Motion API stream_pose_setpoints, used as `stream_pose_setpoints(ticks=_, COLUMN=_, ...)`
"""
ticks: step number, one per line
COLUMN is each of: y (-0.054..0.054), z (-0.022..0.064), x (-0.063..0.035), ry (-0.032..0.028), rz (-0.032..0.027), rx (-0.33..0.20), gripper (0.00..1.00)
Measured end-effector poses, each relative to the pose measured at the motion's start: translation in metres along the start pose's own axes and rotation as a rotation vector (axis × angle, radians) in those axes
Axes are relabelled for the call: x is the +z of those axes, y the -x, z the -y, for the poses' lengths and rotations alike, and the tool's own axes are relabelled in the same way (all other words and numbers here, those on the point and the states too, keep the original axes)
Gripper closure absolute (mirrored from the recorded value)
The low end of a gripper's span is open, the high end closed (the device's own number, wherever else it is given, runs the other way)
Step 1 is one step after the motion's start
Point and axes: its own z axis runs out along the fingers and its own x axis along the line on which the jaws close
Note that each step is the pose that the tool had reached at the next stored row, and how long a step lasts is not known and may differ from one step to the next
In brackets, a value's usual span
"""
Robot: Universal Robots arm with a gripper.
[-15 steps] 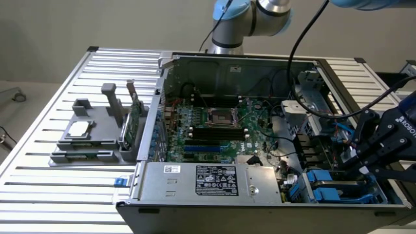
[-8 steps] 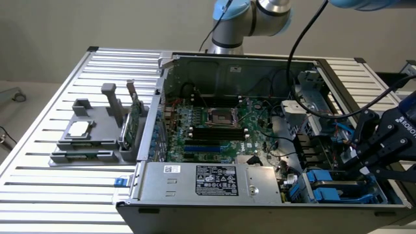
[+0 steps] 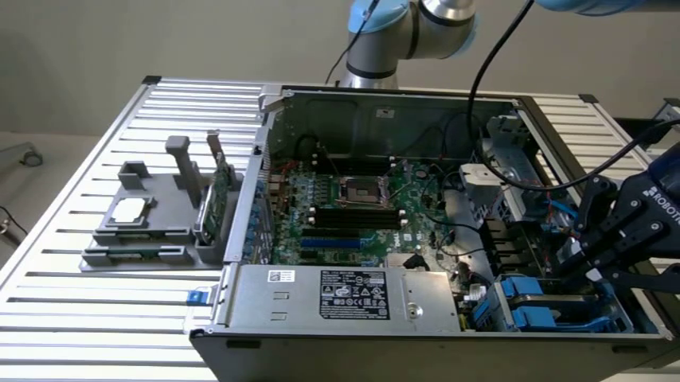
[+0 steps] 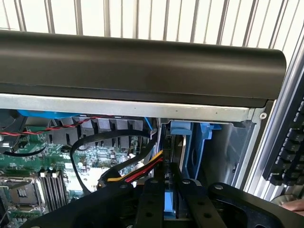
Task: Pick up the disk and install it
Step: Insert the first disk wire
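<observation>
A: I see the black gripper [image 3: 595, 259] low in the open grey computer case [image 3: 372, 103], fingers [image 4: 154, 202] clamped on something thin and dark beside the blue drive bay [image 3: 558, 306].

B: I'd keep it square to the bay rails, clear of the red-yellow cables [image 4: 142, 172].

silver arm [image 3: 447, 17] with light-blue joint caps, black cable, black linked gripper [image 3: 607, 239] with white lettering
</observation>
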Motion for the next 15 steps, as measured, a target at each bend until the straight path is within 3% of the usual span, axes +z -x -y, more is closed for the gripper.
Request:
stream_pose_setpoints(ticks=9, y=0.0000, z=-0.0003, x=-0.0002, ry=-0.0001, rz=-0.0025, rx=0.004, gripper=0.83)
stream_pose_setpoints(ticks=15, y=0.0000, z=-0.0004, x=-0.0002, ry=-0.0009, rz=-0.0135, rx=0.035, gripper=0.83)
